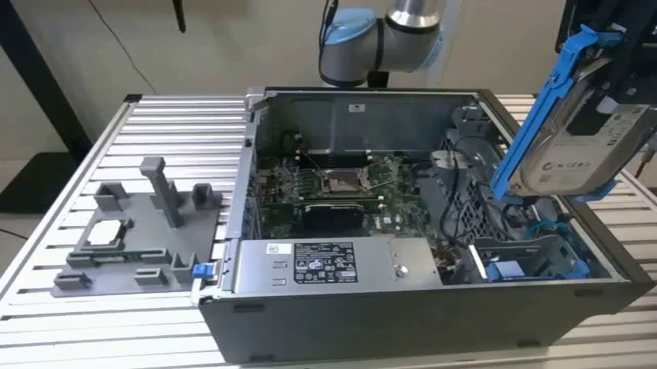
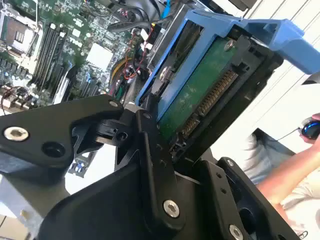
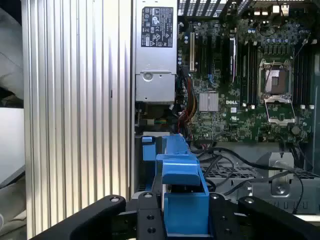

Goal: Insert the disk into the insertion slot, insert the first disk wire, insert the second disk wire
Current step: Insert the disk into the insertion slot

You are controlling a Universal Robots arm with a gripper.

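Spanning the whole scene: slatted aluminium table, carrying the computer case and the fixture tray.

Open computer case: dark grey tower lying on its side, side panel off, interior facing up.

Robot arm: grey and pale blue joint, seen behind the far wall of the case.

Motherboard: green, flat on the case floor, with its CPU socket near the middle.

Power-supply box: long, grey, white sticker on top, set along the near wall of the case.

Grey fixture tray: on the table at the exterior view's left, just beside the case, with upright posts.

Disk: silver-grey drive with a pale label in a bright blue carrier, held in the air and tilted near upright over the case's end at the exterior view's right, above the drive bay, not touching it.

Gripper: black fingers closed against both faces of the disk, connector edge exposed.

Person's forearm: beyond the case in the second wrist view.
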